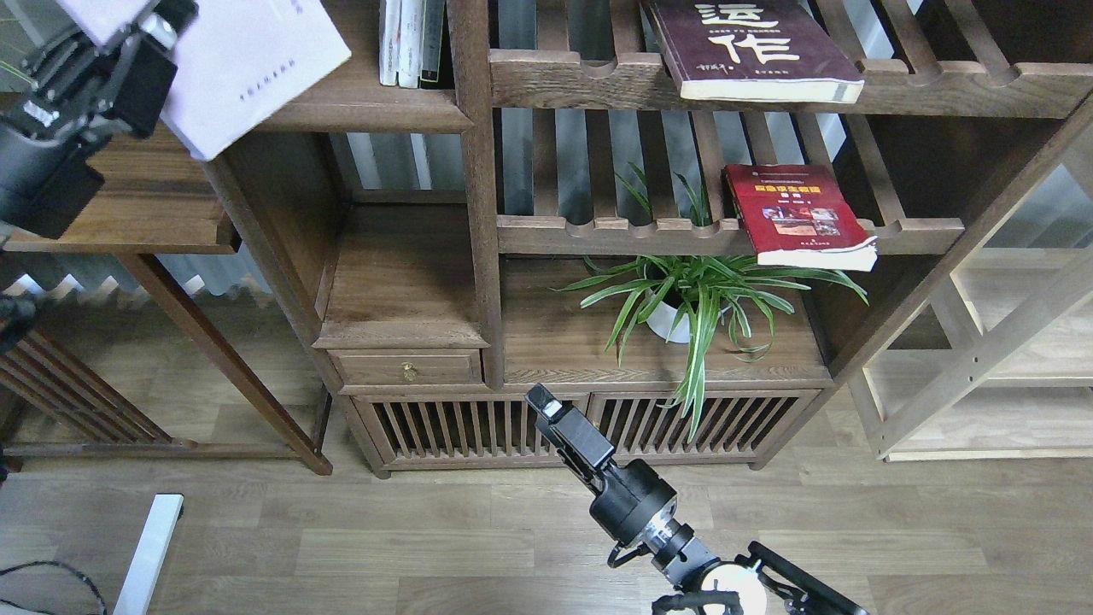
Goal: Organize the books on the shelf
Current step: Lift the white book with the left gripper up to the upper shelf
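The left gripper (128, 34) was seen at the upper left, clenched on the left edge of the white-lavender book (256, 60). The book was held tilted, its far part lying over the dark solid shelf (376, 107) and its lower corner hanging beyond the front edge. A few thin upright books (412, 41) were standing just beside it on the same board.

The right gripper (546, 406) was hanging low in front of the cabinet, well apart from every book. It was seen end-on and dark, and it was released.

The maroon book (751, 47) was lying flat on the upper slatted shelf (939, 85), its front edge passing over the rail. The red book (803, 213) was lying on the lower slatted shelf (640, 231) in the same way, above a potted plant (692, 299).

The paperbacks were judged to be rather thick and somewhat heavy, with flexible glossy covers that could slip or bend. A hold on the overhanging edge, across the whole block of pages near the spine, was judged safer than a hold on the cover only. The edge hold on the white-lavender book was judged weak, as the book could turn in the fingers.
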Tool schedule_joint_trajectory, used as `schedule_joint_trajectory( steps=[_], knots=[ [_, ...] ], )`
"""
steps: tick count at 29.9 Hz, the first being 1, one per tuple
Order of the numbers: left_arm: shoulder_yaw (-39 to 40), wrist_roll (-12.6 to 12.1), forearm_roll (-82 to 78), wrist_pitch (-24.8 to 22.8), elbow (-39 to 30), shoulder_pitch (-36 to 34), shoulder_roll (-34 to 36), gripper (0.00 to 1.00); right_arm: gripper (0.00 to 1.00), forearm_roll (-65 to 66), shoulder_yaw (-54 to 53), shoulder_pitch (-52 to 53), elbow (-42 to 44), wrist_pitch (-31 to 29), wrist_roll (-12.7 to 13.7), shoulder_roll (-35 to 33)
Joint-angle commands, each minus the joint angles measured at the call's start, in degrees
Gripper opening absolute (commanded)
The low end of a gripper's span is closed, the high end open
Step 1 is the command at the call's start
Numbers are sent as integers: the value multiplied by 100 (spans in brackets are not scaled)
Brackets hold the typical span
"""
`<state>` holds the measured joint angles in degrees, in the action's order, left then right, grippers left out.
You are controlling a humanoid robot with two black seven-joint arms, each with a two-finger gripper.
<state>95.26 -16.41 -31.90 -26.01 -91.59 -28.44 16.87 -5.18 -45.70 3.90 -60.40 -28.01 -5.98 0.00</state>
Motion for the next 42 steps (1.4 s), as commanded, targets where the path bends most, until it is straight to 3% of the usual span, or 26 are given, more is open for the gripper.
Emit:
schedule_joint_trajectory(
  steps=[1, 7, 15, 19, 25, 31, 35, 42],
  knots=[
    [-51, 15, -246, 359, 159, -407, 18, 0, 99, -9, 0, 6, 2, 1, 0, 0],
    [-69, 76, -581, 939, 265, -654, 53, 0, 99, -9, 0, -20, 2, 1, -9, 0],
    [-288, 428, -976, 1510, 326, -637, 9, 0, 99, -27, -26, -29, -16, 1, -18, 0],
    [-718, 524, -1239, 2159, 344, -785, 0, 0, 99, -27, -27, -12, -24, 1, -9, 0],
    [-1509, 928, -1328, 3266, 414, -1110, 0, 0, 99, -27, -9, -20, -42, 1, -9, 0],
    [-2160, 1218, -1345, 3962, 633, -1488, 0, 0, 99, -18, -18, -29, -42, 1, -9, 0],
    [-2467, 1315, -1354, 4033, 1090, -1901, 26, 0, 99, -18, -27, -29, -51, 1, -9, 0],
    [-3170, 1728, -1337, 4112, 1880, -2472, -17, 0, 99, -18, -114, -47, -59, 1, -9, 0]
  ],
)
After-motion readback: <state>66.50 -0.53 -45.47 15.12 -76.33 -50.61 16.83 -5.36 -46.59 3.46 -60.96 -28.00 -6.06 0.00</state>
